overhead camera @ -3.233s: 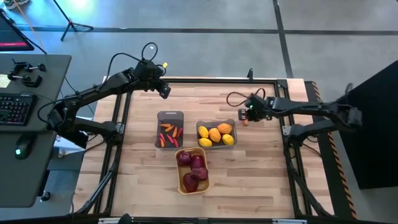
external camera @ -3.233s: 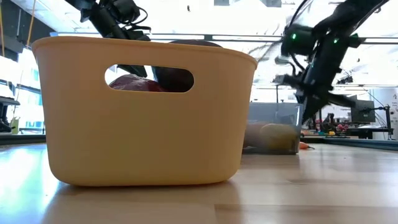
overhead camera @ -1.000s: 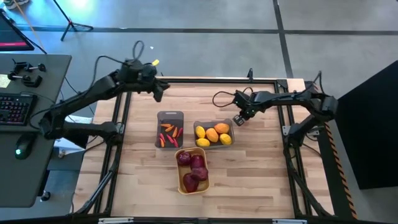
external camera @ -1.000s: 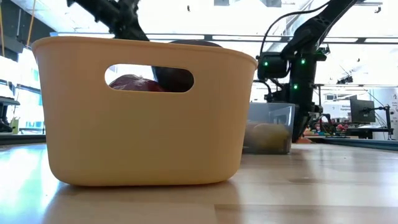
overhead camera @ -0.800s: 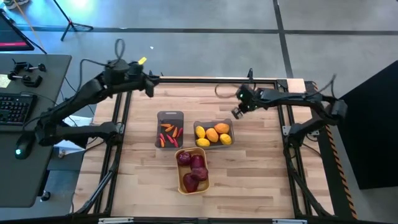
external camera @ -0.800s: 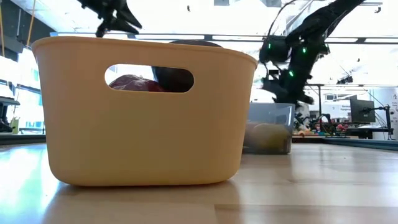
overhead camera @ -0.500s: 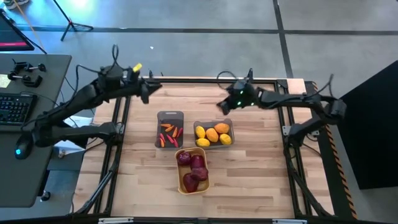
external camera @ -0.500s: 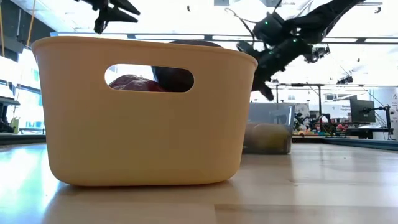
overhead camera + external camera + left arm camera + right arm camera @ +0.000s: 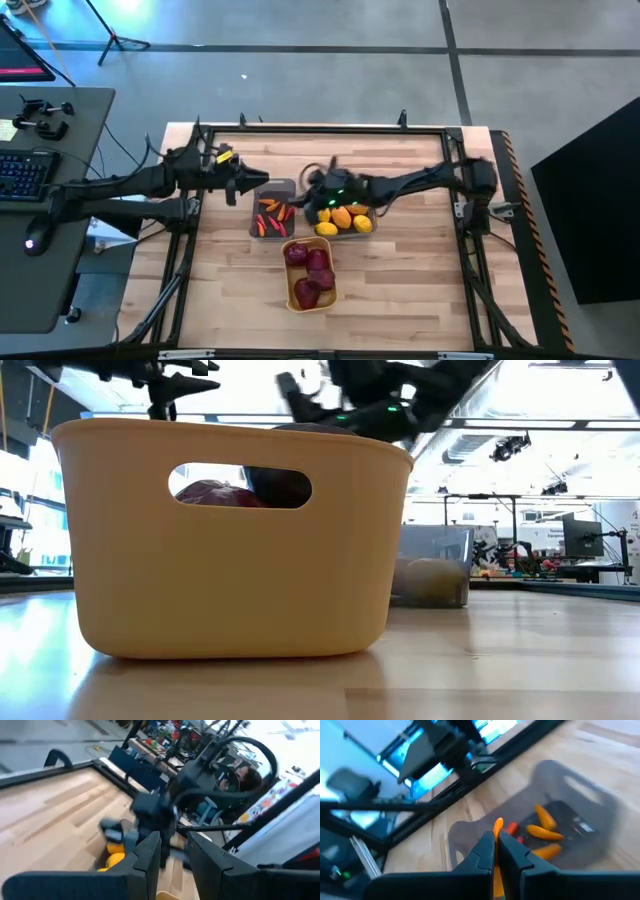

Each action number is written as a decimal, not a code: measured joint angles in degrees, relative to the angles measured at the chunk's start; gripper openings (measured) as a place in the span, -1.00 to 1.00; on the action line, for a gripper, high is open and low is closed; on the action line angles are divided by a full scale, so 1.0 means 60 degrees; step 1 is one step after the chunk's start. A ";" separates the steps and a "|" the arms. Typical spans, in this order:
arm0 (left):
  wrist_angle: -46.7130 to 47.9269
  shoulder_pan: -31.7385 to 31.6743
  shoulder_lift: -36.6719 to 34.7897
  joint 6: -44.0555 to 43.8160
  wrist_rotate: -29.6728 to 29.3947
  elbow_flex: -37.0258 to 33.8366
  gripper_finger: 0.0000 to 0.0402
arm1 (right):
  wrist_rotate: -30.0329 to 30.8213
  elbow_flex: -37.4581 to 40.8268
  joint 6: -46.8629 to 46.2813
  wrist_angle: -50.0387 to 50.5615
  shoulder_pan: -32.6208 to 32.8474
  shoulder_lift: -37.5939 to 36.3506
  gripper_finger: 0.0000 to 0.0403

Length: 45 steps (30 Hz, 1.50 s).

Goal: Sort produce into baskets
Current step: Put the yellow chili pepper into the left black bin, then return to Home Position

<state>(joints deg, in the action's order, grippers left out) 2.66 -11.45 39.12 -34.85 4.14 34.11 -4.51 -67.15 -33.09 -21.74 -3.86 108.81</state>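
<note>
My right gripper (image 9: 306, 198) reaches in from the table's right and hangs over the gap between the two dark grey bins. It is shut on a thin orange carrot piece (image 9: 498, 826). Past it stands the grey bin (image 9: 272, 190) with several orange-red carrot pieces (image 9: 542, 832). The other grey bin (image 9: 372, 200) holds yellow and orange oval fruits (image 9: 342, 217). The yellow-orange bin (image 9: 310, 298) nearer the front holds dark red round ones (image 9: 308, 272). My left gripper (image 9: 247, 183) is open and empty at the carrot bin's left side, pointing right. My right gripper pinches the carrot piece between its two fingers (image 9: 482, 851). The piece's orange tip (image 9: 497, 832) sticks out past the fingertips, along the fingers. The piece is lifted clear, above the carrot bin's right wall.
The three bins stand close together at the table's middle. The black frame rail (image 9: 320, 128) runs along the far edge and down both sides. Bare wood (image 9: 420, 290) lies to the right and front. A desk with a keyboard (image 9: 25, 175) stands left of the table.
My right gripper has swung from beyond the oval-fruit bin's far right corner toward the table's left, ending over the carrot bin's right side. My left gripper has come from the far-left rail toward the near edge, beside the carrot bin.
</note>
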 joint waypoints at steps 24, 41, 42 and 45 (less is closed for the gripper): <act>-0.0720 0.0119 -0.1892 0.1633 -0.0428 -0.0652 -0.58 | -0.0743 -0.4628 0.1881 0.6431 -0.0630 0.1391 -0.07; -0.6698 0.1034 -0.2327 0.0192 -0.1489 -0.4880 -0.89 | -0.0102 -0.4616 0.4046 1.1160 -0.1272 -0.1673 -0.94; -0.6477 0.1065 -0.2371 0.0373 -0.1499 -0.4878 -0.94 | -0.0141 -0.4615 0.4029 1.1343 -0.1297 -0.1797 -0.97; -0.5456 0.1040 -0.2607 0.0348 -0.1647 -0.4896 -0.98 | -0.0331 -0.4613 0.4027 1.1847 -0.1251 -0.2132 -0.98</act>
<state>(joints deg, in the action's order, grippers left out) -30.08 -5.21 23.48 -32.76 -5.74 4.73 -6.50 -94.83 -8.93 49.34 -11.36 96.02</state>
